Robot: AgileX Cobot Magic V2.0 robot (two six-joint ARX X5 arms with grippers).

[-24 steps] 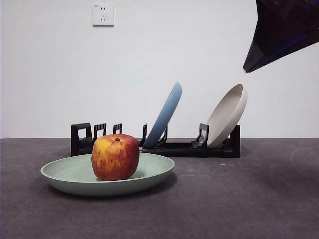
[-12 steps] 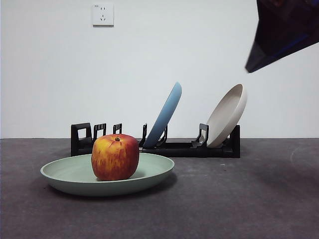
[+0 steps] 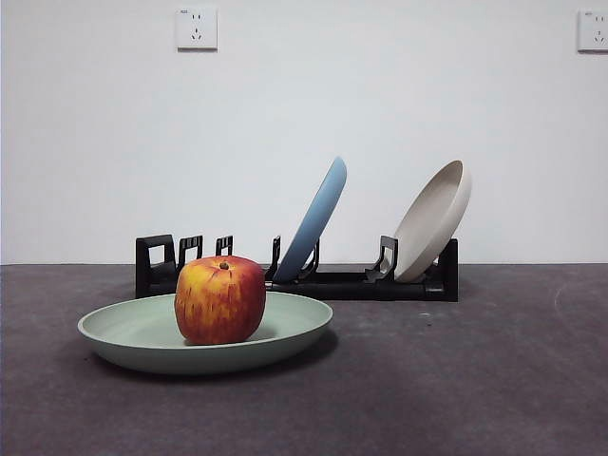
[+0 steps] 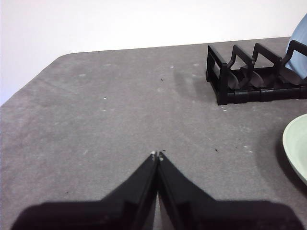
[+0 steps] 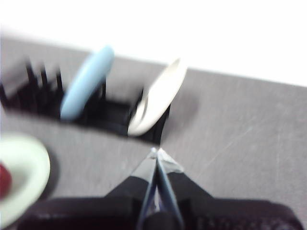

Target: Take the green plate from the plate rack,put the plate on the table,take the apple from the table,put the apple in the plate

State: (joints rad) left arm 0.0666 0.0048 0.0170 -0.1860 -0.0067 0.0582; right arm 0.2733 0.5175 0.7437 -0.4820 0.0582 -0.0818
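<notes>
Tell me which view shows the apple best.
Front view: the apple shows whole and sharp, sitting in the green plate on the table. The right wrist view catches only a blurred red sliver of it at the picture's edge. The left wrist view shows just a bit of plate rim, no apple.

light: bright, even | front view: sharp, soft shadow beside green plate [image 3: 204,342] | right wrist view: motion-blurred

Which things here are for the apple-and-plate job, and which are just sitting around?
For the job:
green plate, lying flat on the table
apple, sitting in the plate
plate rack, behind them

Just sitting around:
blue plate, leaning in the rack
beige plate, leaning in the rack
wall sockets
</notes>
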